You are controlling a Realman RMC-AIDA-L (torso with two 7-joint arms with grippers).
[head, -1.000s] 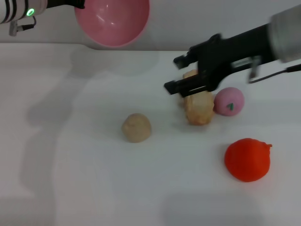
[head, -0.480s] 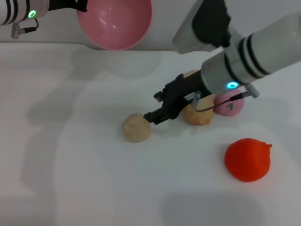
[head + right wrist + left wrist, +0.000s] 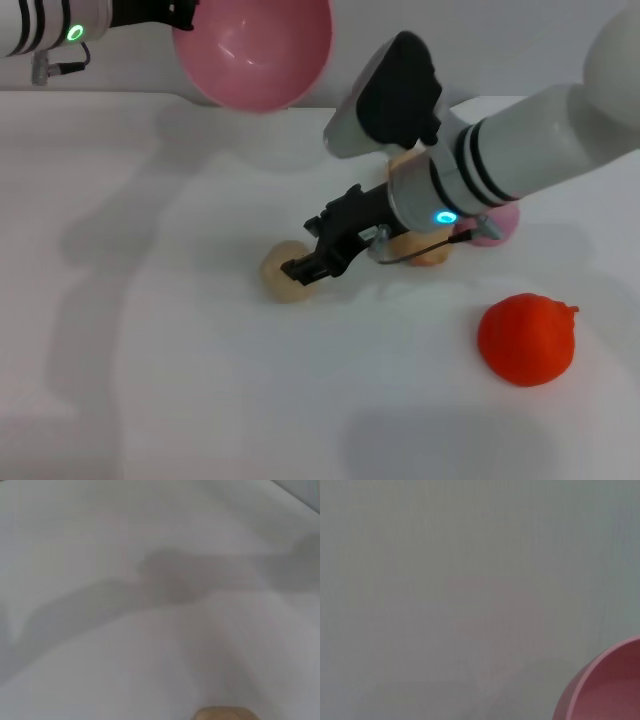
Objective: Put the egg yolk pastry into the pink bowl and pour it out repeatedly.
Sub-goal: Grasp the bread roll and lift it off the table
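Head view, progress: small round pale beige egg yolk pastry [image 3: 285, 275] on the white desk [image 3: 180, 380], not yet lifted and not in the glossy round pink bowl [image 3: 255, 50]; loading and every pour judged as left to do.
Head view, right gripper [image 3: 305, 268]: down at the pastry's near-right side, dark jaws over its edge; spread or clenched cannot tell, and no grasp confirmed.
Head view, left gripper [image 3: 165, 12]: at the top edge, gripping the pink bowl by its rim and holding it raised above the far side of the desk, opening turned toward the camera, nothing visible inside.
Head view, hidden: long golden-brown crusty bread piece [image 3: 425, 250] and pink ball [image 3: 500, 220] mostly covered by the right forearm; orange-red round fruit-like object [image 3: 527, 338] plain, well apart from the pastry.
Left wrist view: only a pink curve of the bowl [image 3: 607, 685] in one corner, cut off; the rest blank grey surface; own jaws out of sight.
Right wrist view: pale desk [image 3: 100, 670] with soft shadows; a sliver of beige pastry [image 3: 225, 713] at the frame edge, cut off; own jaws out of sight.
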